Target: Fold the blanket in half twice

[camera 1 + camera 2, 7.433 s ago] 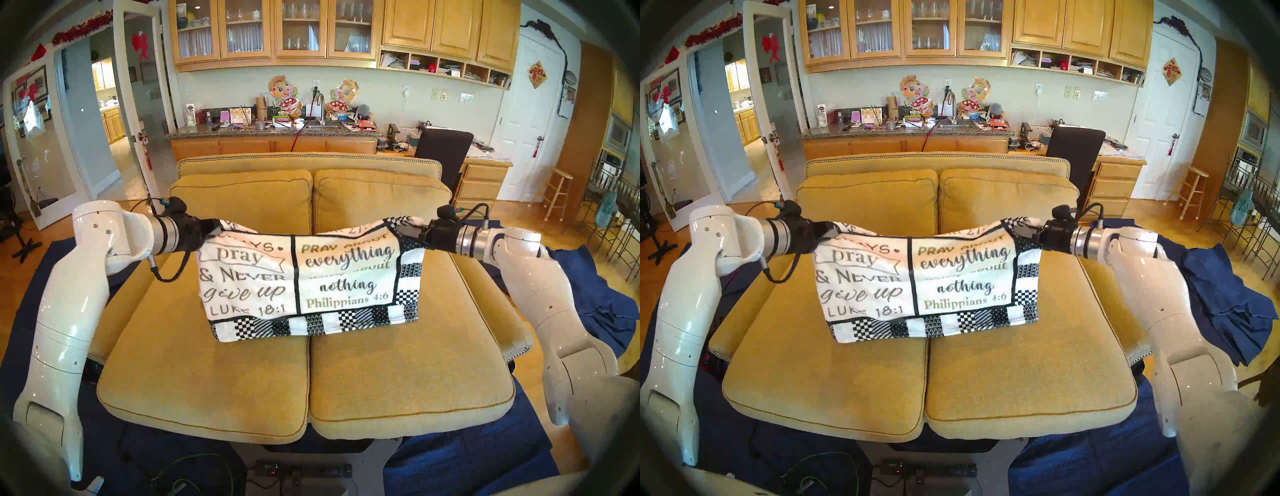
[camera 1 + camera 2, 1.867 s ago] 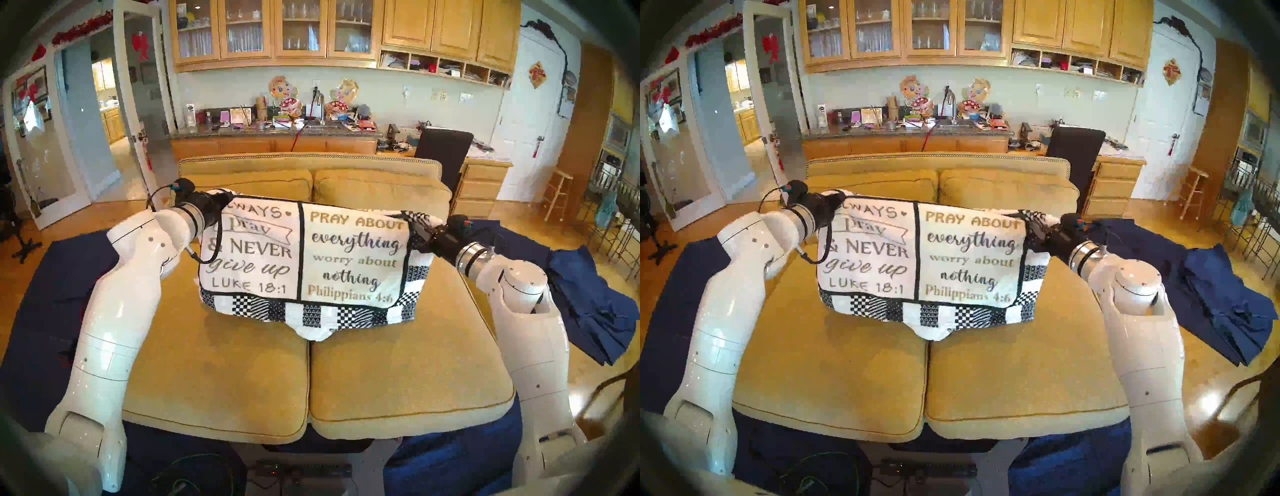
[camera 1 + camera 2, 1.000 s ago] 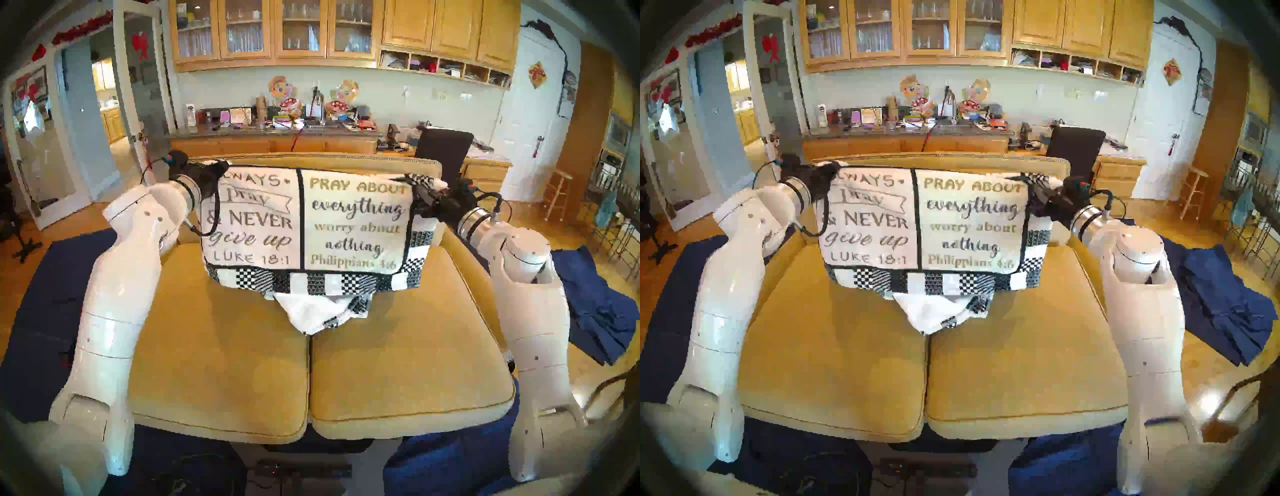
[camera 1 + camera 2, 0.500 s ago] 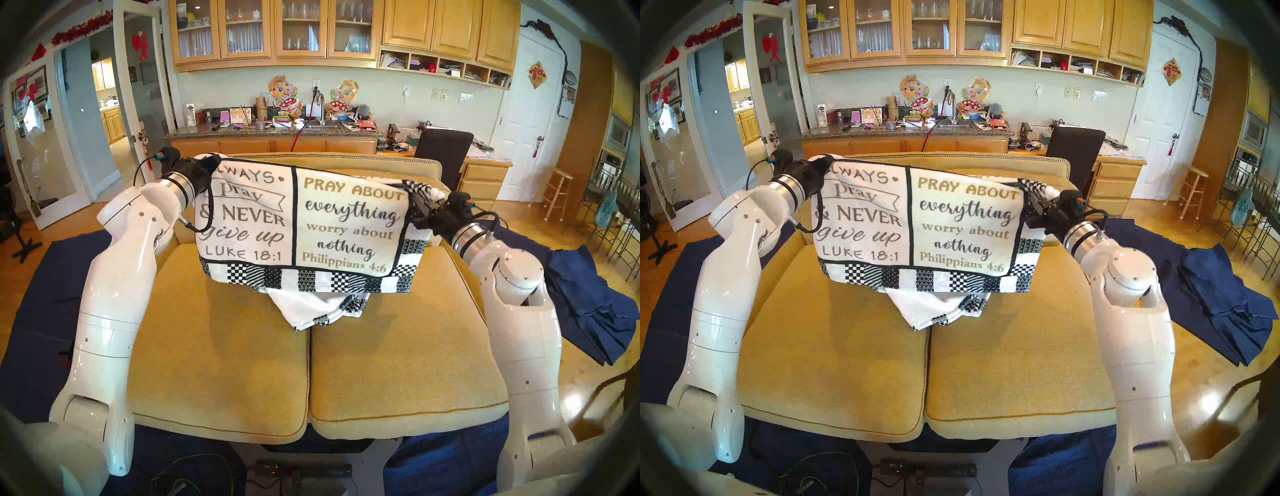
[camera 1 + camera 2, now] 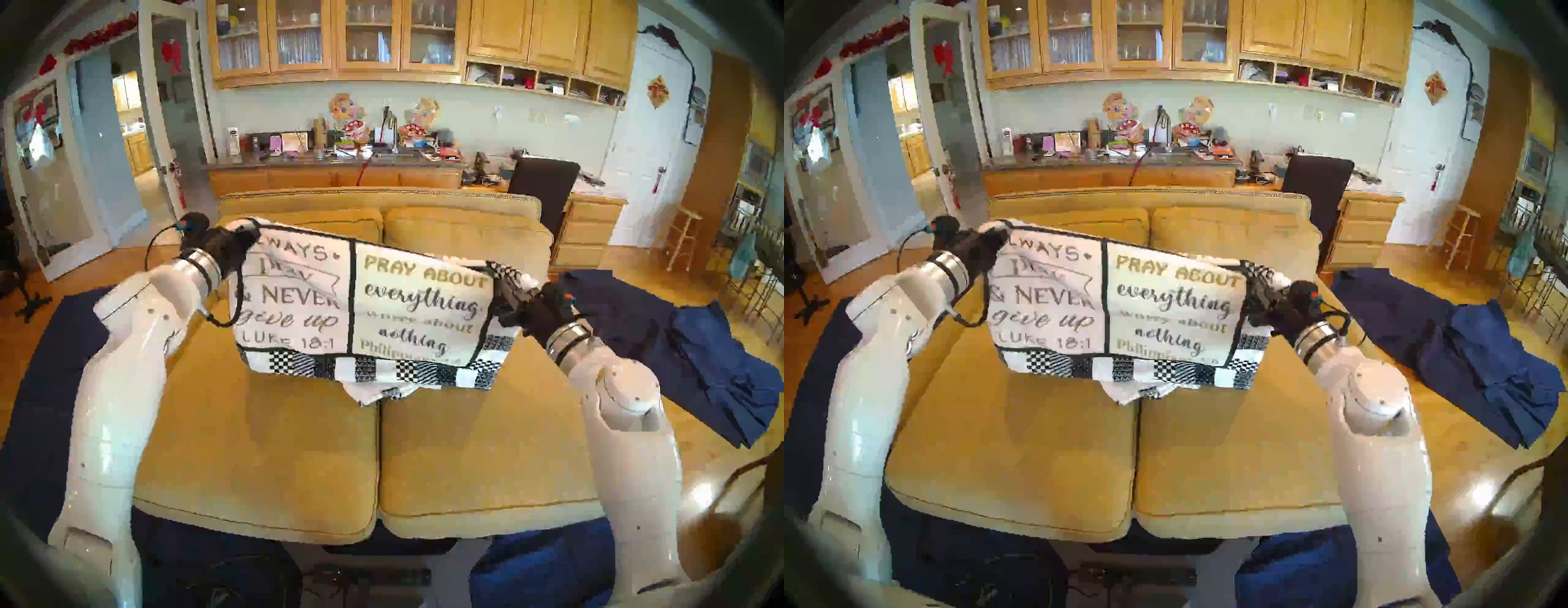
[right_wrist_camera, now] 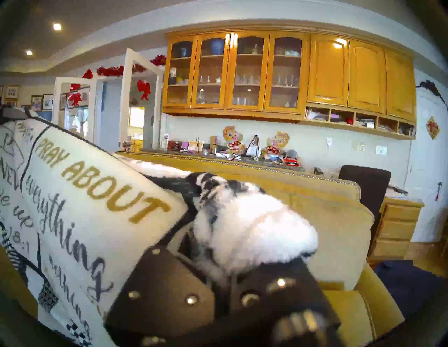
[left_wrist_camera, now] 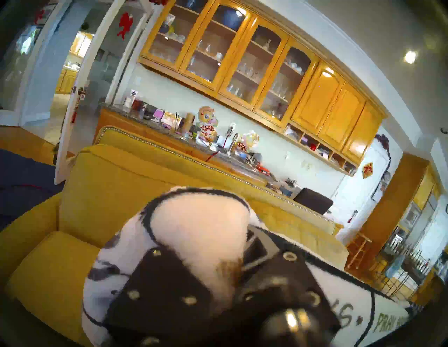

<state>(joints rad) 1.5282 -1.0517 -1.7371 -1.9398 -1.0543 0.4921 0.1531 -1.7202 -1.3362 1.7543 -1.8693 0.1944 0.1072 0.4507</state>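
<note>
The blanket (image 5: 365, 310), white fleece with black grid lines, verse lettering and a checkered border, hangs folded between my two grippers above the yellow sofa's seat. My left gripper (image 5: 250, 231) is shut on its upper left corner, and fleece bulges out between the black fingers (image 7: 169, 286). My right gripper (image 5: 507, 282) is shut on the upper right corner and sits lower than the left, so the top edge slopes down to the right. A loose inner layer (image 5: 373, 392) droops below the checkered bottom edge onto the seat (image 5: 1021, 433). White pile fills the right jaws (image 6: 252, 240).
The yellow sofa (image 5: 382, 458) has two seat cushions and two back cushions (image 5: 466, 237). Dark navy cloths cover the floor on the left (image 5: 55, 356) and lie bunched on the right (image 5: 721, 365). A cluttered counter (image 5: 339, 159) and a dark chair (image 5: 543, 187) stand behind.
Both grippers have come up and toward me with the blanket. The right side rose less. The drooping inner layer now rests on the seat.
</note>
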